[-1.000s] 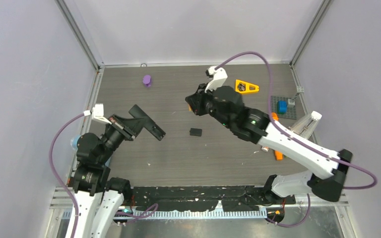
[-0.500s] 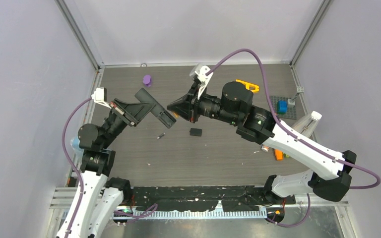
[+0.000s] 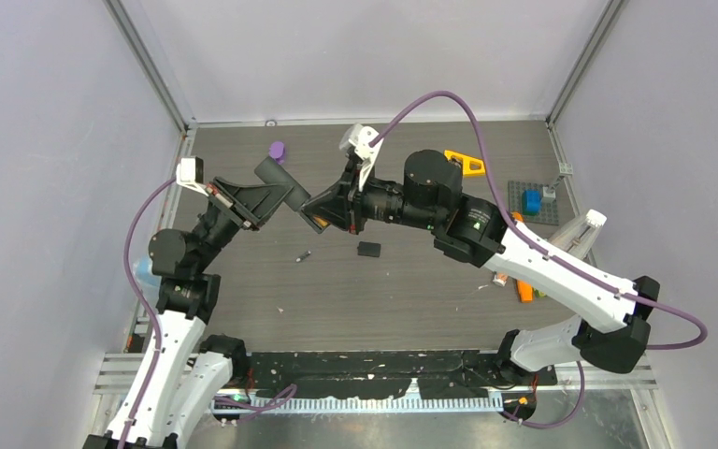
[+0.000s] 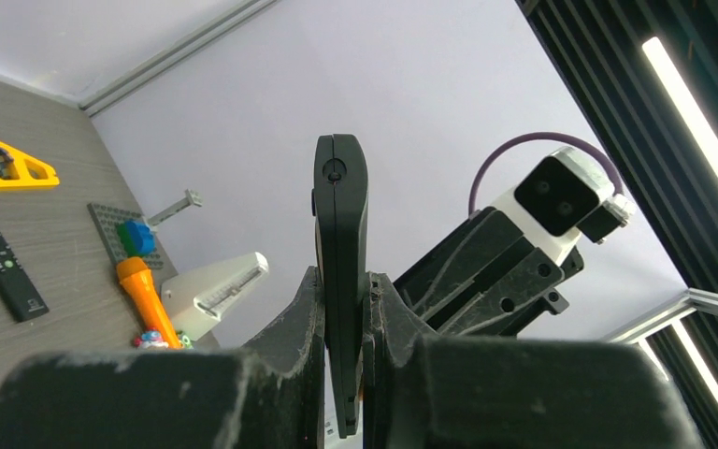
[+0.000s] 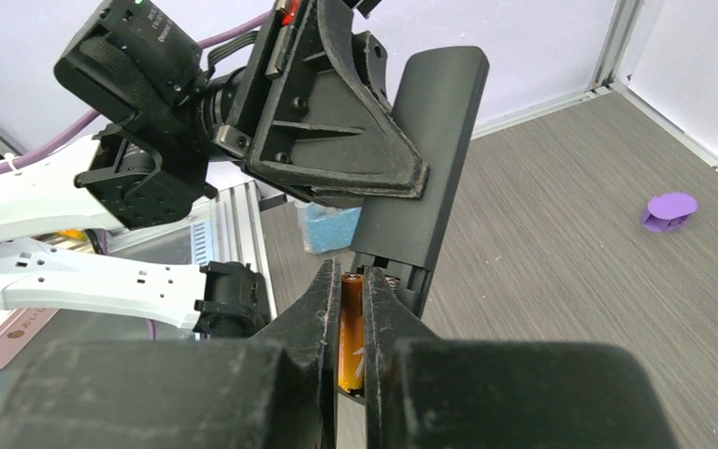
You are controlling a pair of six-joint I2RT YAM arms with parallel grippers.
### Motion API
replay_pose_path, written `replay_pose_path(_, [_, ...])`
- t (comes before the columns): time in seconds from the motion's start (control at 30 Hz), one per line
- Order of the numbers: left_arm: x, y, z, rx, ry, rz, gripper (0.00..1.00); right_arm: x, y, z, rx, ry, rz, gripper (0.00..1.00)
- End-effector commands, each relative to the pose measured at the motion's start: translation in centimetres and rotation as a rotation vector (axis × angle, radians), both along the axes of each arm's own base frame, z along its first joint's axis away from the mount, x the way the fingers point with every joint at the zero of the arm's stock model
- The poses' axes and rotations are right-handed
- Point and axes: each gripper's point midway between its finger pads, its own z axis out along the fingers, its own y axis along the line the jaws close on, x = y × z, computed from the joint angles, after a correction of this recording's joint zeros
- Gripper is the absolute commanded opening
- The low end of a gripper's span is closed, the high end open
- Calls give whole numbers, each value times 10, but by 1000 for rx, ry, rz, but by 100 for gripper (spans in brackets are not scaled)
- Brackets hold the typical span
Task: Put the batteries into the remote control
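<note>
My left gripper point(image 3: 274, 193) is shut on a black remote control point(image 3: 279, 174), held up off the table. Edge-on in the left wrist view, the remote point(image 4: 340, 215) stands between the pads of that gripper point(image 4: 341, 290). An orange battery point(image 5: 351, 332) is pinched lengthwise in my shut right gripper point(image 5: 352, 281), its tip right at the remote's point(image 5: 425, 168) open lower end. In the top view the right gripper point(image 3: 311, 212) meets the remote's end. Another small battery point(image 3: 304, 254) lies on the table below them.
A small black cover piece point(image 3: 368, 249) lies mid-table. A second remote point(image 4: 2, 264), a yellow triangle point(image 3: 467, 164), a blue block point(image 3: 531, 200) on a grey plate, an orange stick point(image 3: 524, 291) and a purple piece point(image 3: 278, 150) lie around. Walls close in on three sides.
Both arms rose and closed on each other: the remote went up and back, the right gripper swung left to its end. A small battery now shows on the table.
</note>
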Motion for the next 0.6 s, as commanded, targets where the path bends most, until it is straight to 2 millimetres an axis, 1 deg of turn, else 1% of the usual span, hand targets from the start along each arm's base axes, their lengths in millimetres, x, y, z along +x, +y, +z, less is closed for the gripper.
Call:
replay_pose_path(0.0, [-15, 2, 25, -40, -94, -18, 0, -1, 1, 26, 53, -66, 9, 5])
replay_pose_path(0.13, [-17, 2, 27, -27, -96, -15, 0, 2, 5, 32, 72, -74, 1, 5])
replay_pose_path(0.27, [-18, 2, 27, -22, -97, -16, 0, 5, 9, 35, 78, -63, -6, 5])
replay_pose_path(0.57, [-15, 1, 23, 5, -97, -9, 0, 3, 3, 56, 163, -62, -21, 5])
